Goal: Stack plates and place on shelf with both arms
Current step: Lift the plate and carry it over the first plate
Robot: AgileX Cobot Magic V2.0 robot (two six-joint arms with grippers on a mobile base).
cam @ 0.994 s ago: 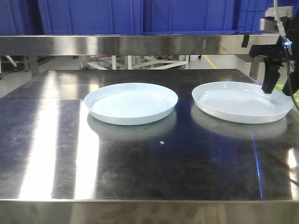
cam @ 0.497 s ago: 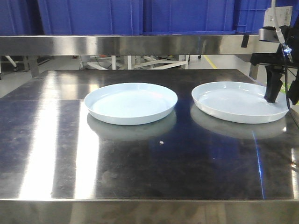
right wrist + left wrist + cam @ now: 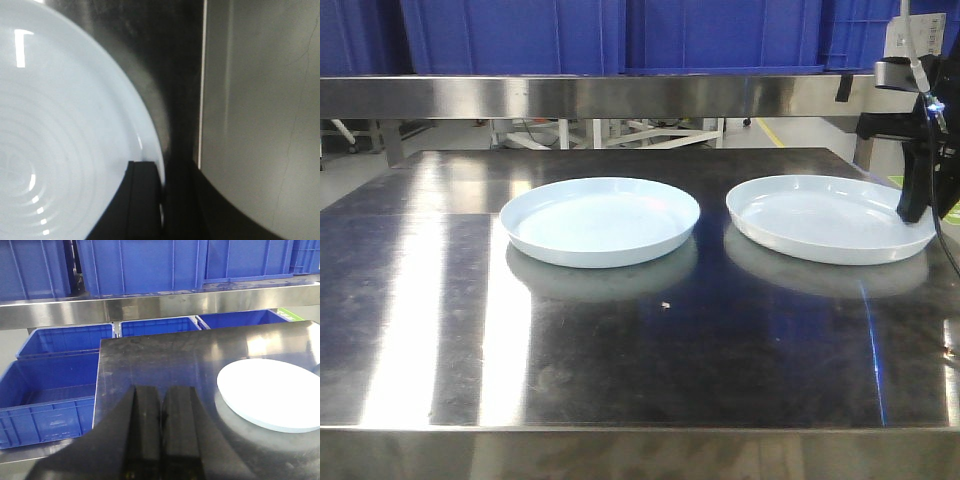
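Note:
Two pale bluish-white plates lie side by side on the steel tabletop: the left plate (image 3: 600,220) and the right plate (image 3: 825,215). My right gripper (image 3: 916,205) stands at the right plate's far right rim. In the right wrist view one finger (image 3: 142,192) lies inside the right plate (image 3: 60,140), the other is outside, and the rim is pinched between them at my right gripper (image 3: 162,170). My left gripper (image 3: 161,400) is shut and empty in front of the table's near edge. The shelf rail (image 3: 620,95) runs behind the table.
Blue crates (image 3: 610,35) stand on the shelf above its rail, and more blue crates (image 3: 50,390) sit lower beyond the table's left edge. The table's right edge (image 3: 201,100) lies close beside the right plate. A small crumb (image 3: 665,305) lies in front of the plates.
My right gripper has moved right and down from over the right plate's inside to its right rim and closed on it. That plate has shifted slightly left.

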